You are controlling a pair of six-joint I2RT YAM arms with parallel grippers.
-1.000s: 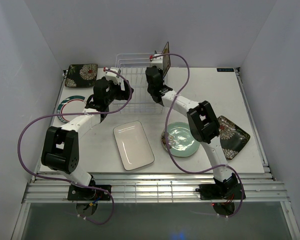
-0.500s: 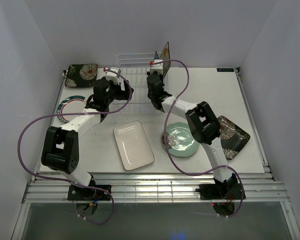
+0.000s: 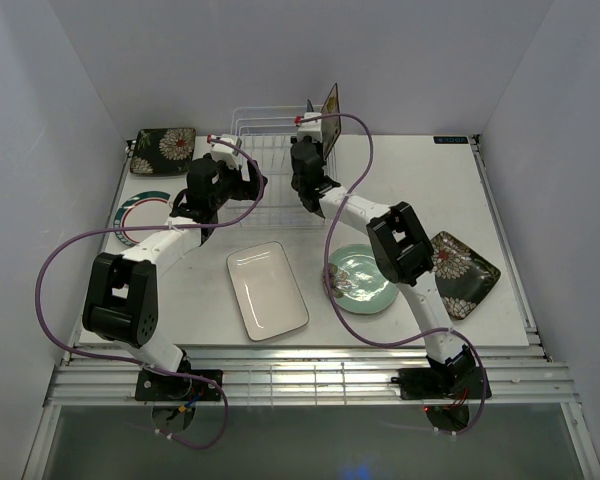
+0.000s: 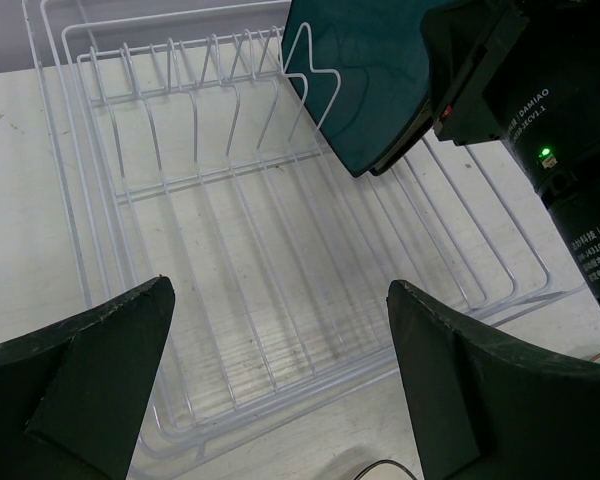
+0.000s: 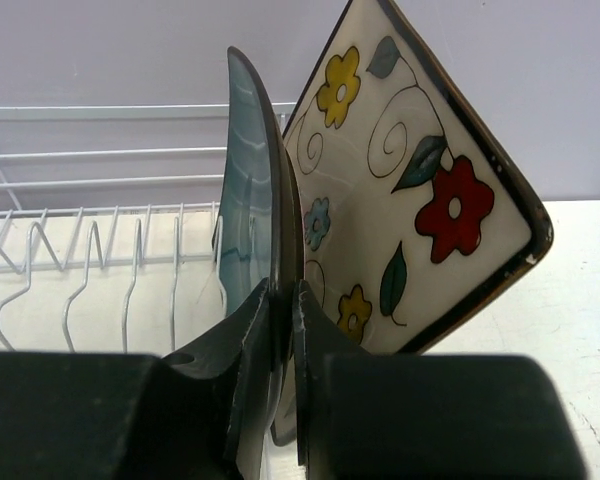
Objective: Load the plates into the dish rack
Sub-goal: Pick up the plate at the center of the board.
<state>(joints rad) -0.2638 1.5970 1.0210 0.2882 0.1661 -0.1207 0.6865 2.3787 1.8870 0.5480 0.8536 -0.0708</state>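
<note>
The right pincer (image 5: 280, 300) is clamping the teal plate (image 5: 248, 170) over the dish rack (image 3: 255, 125) (cream plate (image 5: 420, 190) standing alongside); the left pincer (image 4: 278, 300) is gaping wide; five more plates (image 3: 268, 290) are lying around the worktop (image 3: 420, 180).

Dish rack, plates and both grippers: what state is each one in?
dish rack, visible slots empty
teal plate, held upright
cream floral plate, on edge at rack's end
white rectangular plate, flat
mint plate, flat
green-rimmed plate, flat
left dark floral plate, flat
right dark floral plate, flat
left gripper, open
right gripper, shut on teal plate
</note>
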